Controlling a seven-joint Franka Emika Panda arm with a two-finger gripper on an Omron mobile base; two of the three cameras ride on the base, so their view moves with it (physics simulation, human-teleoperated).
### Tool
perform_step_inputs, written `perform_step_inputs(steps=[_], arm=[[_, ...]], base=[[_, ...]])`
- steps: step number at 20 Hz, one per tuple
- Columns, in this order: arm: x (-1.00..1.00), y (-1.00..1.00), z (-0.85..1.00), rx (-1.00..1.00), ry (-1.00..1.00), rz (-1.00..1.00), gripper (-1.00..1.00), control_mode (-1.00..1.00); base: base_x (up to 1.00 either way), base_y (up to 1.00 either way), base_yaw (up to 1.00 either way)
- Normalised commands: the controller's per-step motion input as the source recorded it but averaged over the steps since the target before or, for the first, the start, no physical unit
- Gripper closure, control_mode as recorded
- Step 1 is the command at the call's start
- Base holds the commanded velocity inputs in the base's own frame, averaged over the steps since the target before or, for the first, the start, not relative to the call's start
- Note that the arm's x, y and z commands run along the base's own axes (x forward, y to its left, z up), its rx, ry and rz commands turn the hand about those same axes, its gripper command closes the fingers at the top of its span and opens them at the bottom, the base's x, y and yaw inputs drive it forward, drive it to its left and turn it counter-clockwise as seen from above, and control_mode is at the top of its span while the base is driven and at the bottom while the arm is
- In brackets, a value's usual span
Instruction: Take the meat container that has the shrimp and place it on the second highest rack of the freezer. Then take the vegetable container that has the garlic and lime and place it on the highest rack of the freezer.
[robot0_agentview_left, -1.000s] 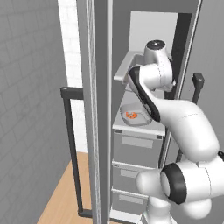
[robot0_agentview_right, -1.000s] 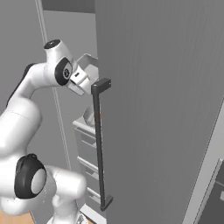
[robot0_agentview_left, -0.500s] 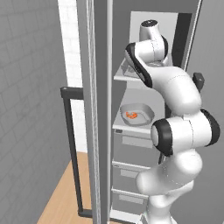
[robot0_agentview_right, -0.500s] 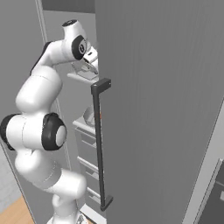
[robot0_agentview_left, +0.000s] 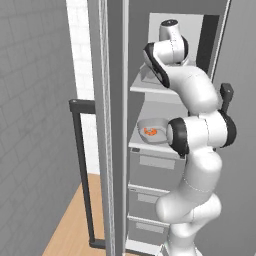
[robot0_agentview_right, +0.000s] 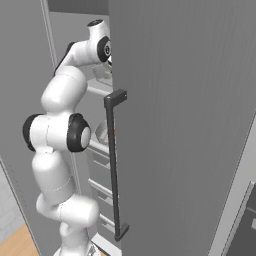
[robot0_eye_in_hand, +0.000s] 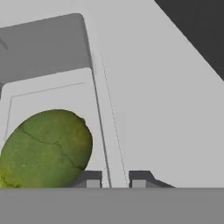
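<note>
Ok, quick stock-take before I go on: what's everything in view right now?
Freezer: one, grey, door open, ahead of the base.
Highest rack: one, pale grey, inside the freezer, top.
Second rack: one, pale grey, below it, above the drawers.
Meat container: one, grey tub, on the second rack.
Shrimp: one, orange, inside that tub.
Lime: one, green, in a grey tray on the highest rack.
Door handles: two, dark vertical bars.
Drawers: grey, stacked below the racks.
Floor: wood, lower left.
Arm: white, reaching to the highest rack.
Gripper: dark tips straddling the tray's rim.
</note>
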Motion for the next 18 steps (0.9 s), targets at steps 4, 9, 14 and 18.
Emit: perform_step_inputs(steps=[4,9,14,18], arm=[[-0.09,0.0,-0.29,0.01,-0.41,0.0,-1.0,-1.0],[-0.1,0.0,0.0,0.01,-0.4,0.0,-1.0,-1.0],[-0.45,0.01,0.43,0.0,-0.15,-0.01,-1.0,-1.0],[-0.68,0.0,0.87,0.0,-0.05,-0.03,-1.0,-1.0]], base=[[0.0,0.0,0.0],[0.0,0.0,0.0],[0.0,0.0,0.0],[0.0,0.0,0.0]])
